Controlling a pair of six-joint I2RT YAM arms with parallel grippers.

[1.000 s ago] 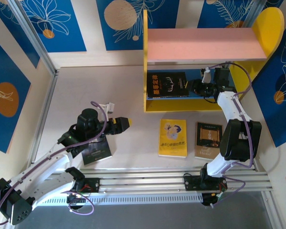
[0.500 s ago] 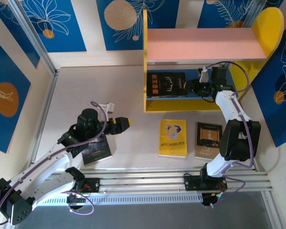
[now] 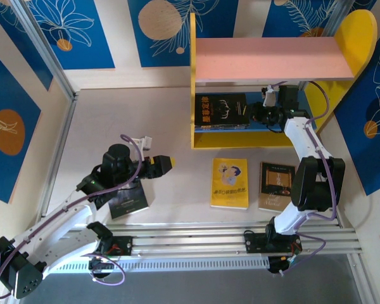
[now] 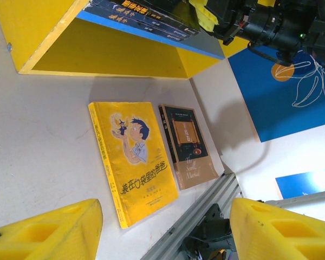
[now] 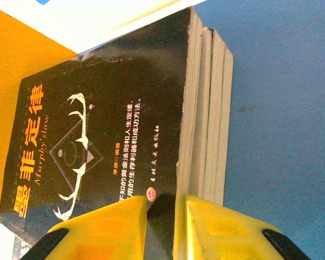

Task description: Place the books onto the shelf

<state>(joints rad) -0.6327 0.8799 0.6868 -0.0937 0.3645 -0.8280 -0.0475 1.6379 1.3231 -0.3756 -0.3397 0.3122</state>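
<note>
Overhead, the right gripper (image 3: 256,114) is at the dark stack (image 3: 221,112) on the blue board of the shelf (image 3: 272,58), at one o'clock; yellow book (image 3: 230,182) and brown book (image 3: 277,185) lie at five. Left wrist: left gripper (image 4: 165,216) gapes, empty. Right wrist — jaws nearly closed at the stack's edge; grasp unclear.

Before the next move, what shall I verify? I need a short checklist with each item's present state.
1. Black stack on the blue lower board: ok.
2. Right claw free of the top book: cannot tell; it sits at that book's edge.
3. Left claw open and empty: ok.
4. Yellow book and brown book shelved: not ok, both lie on the table.
5. Black book beside the left arm shelved: not ok.
</note>
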